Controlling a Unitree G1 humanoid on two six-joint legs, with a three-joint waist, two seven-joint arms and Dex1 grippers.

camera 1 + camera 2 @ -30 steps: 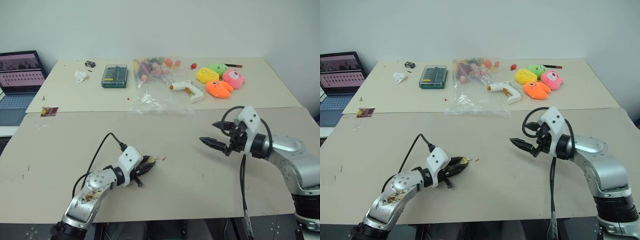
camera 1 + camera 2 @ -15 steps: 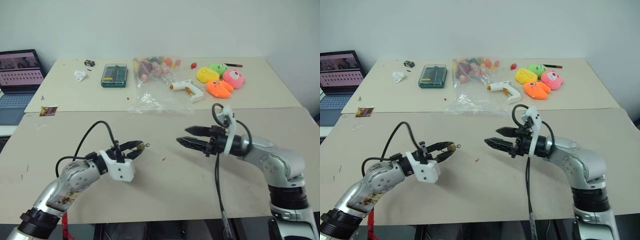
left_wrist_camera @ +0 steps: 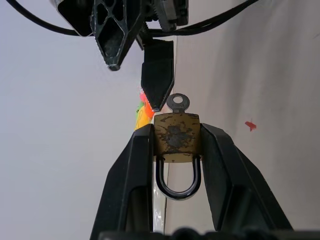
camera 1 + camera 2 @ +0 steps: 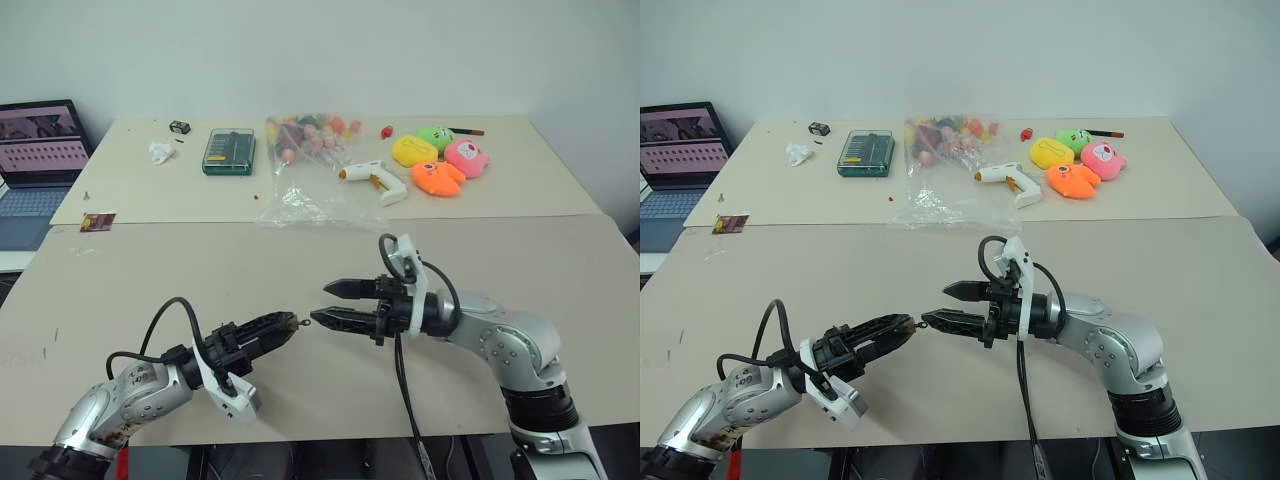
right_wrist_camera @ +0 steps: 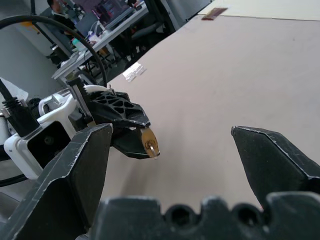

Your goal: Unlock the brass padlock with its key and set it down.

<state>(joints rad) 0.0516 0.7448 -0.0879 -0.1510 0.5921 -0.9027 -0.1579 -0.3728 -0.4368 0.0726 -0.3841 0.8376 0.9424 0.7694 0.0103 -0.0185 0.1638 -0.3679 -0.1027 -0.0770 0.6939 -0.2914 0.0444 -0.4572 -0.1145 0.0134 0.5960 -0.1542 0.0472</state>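
My left gripper point(image 4: 280, 326) is shut on the brass padlock point(image 3: 176, 137), held level above the near table and pointing to the right. The padlock's body is clamped between the two fingers, with its shackle point(image 3: 177, 181) turned back toward the wrist. The key point(image 3: 178, 102) sticks out of the padlock's far end, its round head showing. My right gripper point(image 4: 320, 304) is open and points left at the padlock point(image 5: 149, 142). Its lower fingertip is just short of the key, and I cannot tell whether it touches. Nothing is between the right fingers.
The back table holds a clear plastic bag of colourful bits point(image 4: 310, 145), a green case point(image 4: 229, 151), a white glue gun point(image 4: 375, 180) and plush toys point(image 4: 440, 162). A laptop point(image 4: 35, 150) stands at far left. A red fleck point(image 3: 250, 125) lies on the near table.
My left gripper has lifted off the table with the padlock and rolled over. My right gripper has swung left across the table until its tips face the padlock.
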